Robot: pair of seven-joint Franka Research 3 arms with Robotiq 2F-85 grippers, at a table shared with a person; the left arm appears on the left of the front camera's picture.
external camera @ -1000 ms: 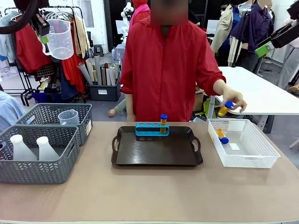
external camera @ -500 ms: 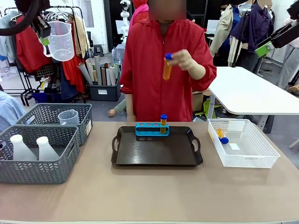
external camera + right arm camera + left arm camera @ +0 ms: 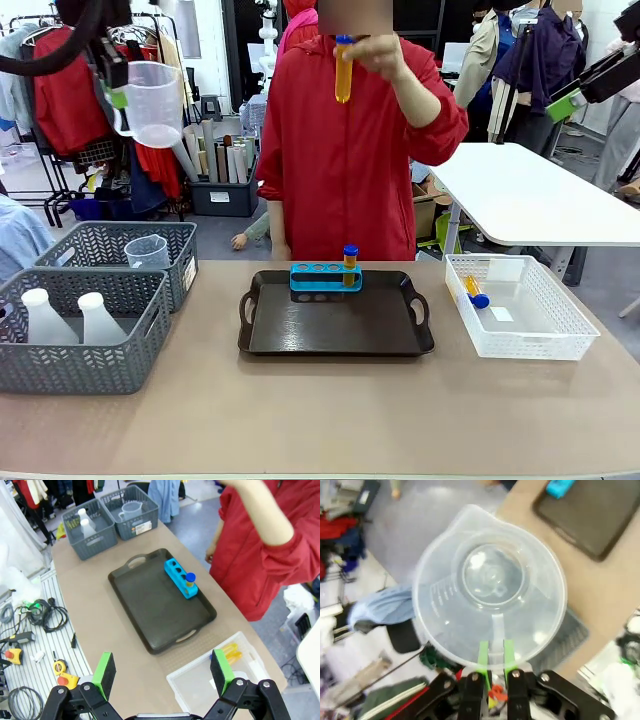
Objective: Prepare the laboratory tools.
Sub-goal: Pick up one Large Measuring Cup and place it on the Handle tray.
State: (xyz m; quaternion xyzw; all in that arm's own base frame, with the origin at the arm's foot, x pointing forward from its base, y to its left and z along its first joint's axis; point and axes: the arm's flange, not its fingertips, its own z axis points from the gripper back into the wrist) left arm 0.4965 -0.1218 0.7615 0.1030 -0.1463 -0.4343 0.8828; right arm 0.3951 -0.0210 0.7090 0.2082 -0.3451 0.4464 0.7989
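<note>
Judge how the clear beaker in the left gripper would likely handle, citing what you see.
Probably light: the beaker is thin, see-through plastic and looks empty. Likely to swing or twist, since the left gripper pinches only its narrow handle. Probably fairly stiff: its rim looks evenly round.

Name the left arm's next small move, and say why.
Probably lower the beaker toward the tray: the left gripper holds it by the handle high in the air, and the tray has bare room on the robot's side of the blue rack.
</note>
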